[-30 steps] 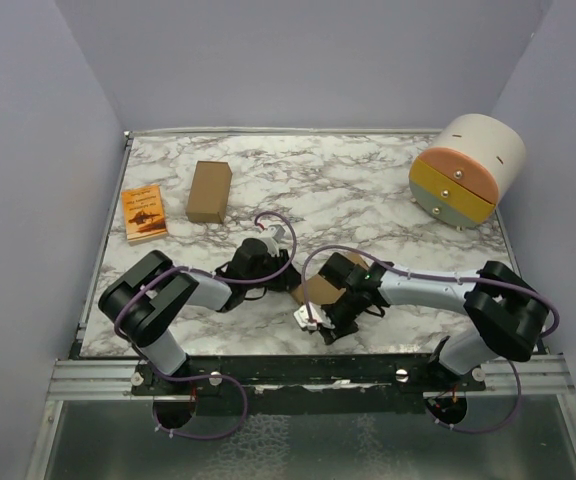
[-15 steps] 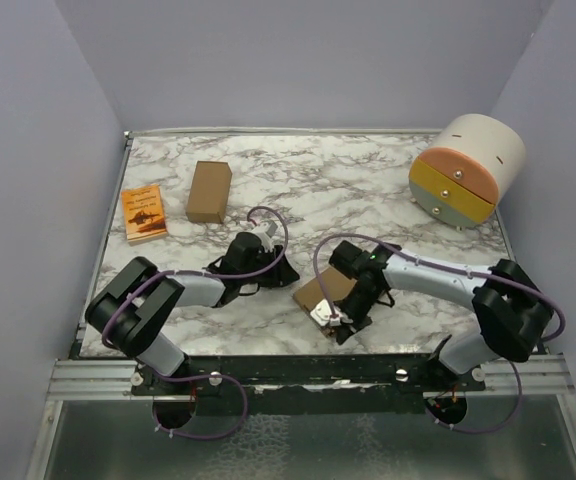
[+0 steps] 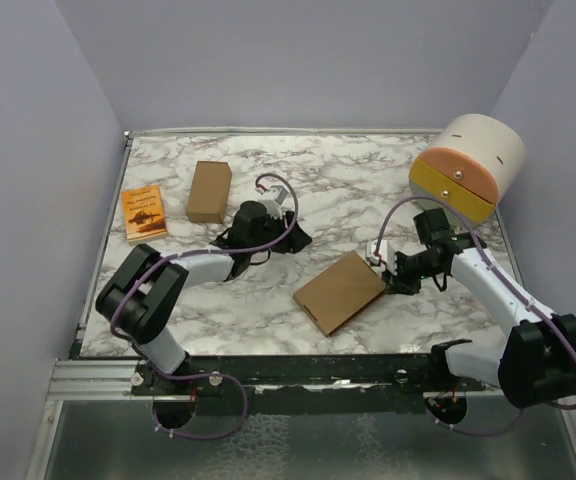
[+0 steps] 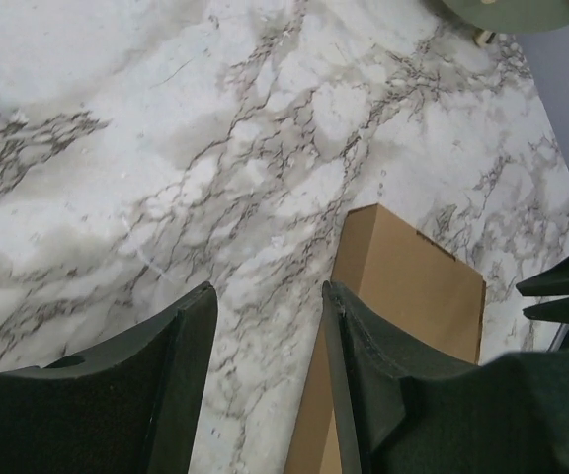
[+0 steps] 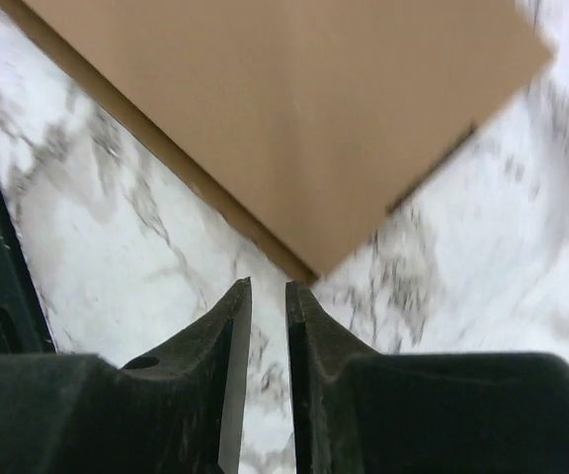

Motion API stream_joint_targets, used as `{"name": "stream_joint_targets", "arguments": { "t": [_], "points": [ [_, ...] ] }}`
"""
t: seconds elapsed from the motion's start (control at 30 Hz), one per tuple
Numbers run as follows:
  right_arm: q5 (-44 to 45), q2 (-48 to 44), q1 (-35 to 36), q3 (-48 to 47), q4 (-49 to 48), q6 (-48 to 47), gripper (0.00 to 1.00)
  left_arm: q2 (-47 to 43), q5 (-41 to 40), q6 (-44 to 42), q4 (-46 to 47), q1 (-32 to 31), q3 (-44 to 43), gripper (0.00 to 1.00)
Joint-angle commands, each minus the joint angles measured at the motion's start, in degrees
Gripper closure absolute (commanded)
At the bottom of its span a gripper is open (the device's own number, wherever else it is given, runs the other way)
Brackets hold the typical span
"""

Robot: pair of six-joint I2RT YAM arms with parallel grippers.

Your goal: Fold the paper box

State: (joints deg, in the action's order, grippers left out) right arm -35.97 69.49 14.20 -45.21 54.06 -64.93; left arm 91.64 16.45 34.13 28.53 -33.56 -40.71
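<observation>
The paper box (image 3: 338,292) is a shallow, wide, closed brown cardboard box lying flat at the near middle of the marble table. It also shows in the left wrist view (image 4: 413,286) and the right wrist view (image 5: 294,109). My left gripper (image 3: 296,240) is open and empty, hovering to the far left of the box, apart from it; in the left wrist view (image 4: 265,291) marble and part of the box show between its jaws. My right gripper (image 3: 380,262) is just off the box's far right corner; in the right wrist view (image 5: 268,284) its jaws stand a narrow gap apart with nothing between them.
A narrower brown cardboard box (image 3: 209,191) and a small orange booklet (image 3: 144,212) lie at the back left. A round drawer unit (image 3: 466,168) with orange, yellow and green fronts stands at the back right. Purple walls enclose the table.
The right arm has swung from over the box's near side out to its far right corner, leaving the box uncovered. The left gripper has moved away from the box toward the back.
</observation>
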Motion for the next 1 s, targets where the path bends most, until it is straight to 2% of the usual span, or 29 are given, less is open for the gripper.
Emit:
{"name": "stream_joint_targets", "arguments": {
  "t": [0.0,0.13,0.2,0.43,0.63,0.77,0.87,0.97],
  "points": [
    [8.9,-0.7,-5.9,4.2,-2.8,5.7,0.81,7.7,4.9,-3.2,3.4,-1.4,-6.8,0.5],
    [9.9,-0.7,-6.8,6.2,-3.9,6.7,0.96,14.2,7.3,-3.8,2.3,-2.5,-11.5,0.51],
    [8.2,0.4,-6.8,6.5,-4.5,5.7,0.99,16.7,7.9,-3.9,1.7,-3.0,-12.9,0.53],
    [4.8,11.4,-5.1,4.3,-10.8,9.2,0.99,18.9,8.4,-3.5,0.1,-3.7,-12.7,0.64],
    [5.2,14.3,3.2,-1.6,-22.9,22.1,0.99,17.8,9.6,-1.0,1.5,-3.8,-9.0,0.68],
    [4.5,21.5,9.0,-9.3,-27.4,28.3,0.99,15.4,7.4,0.3,1.8,-3.7,-5.7,0.68],
    [4.1,25.8,10.9,-14.2,-26.2,27.3,0.98,13.6,4.0,0.7,-0.7,-2.9,-4.8,0.68],
    [4.4,26.3,9.9,-15.2,-21.9,21.0,0.93,10.6,-0.7,1.1,-2.8,-1.3,-2.8,0.67]
  ]
}}
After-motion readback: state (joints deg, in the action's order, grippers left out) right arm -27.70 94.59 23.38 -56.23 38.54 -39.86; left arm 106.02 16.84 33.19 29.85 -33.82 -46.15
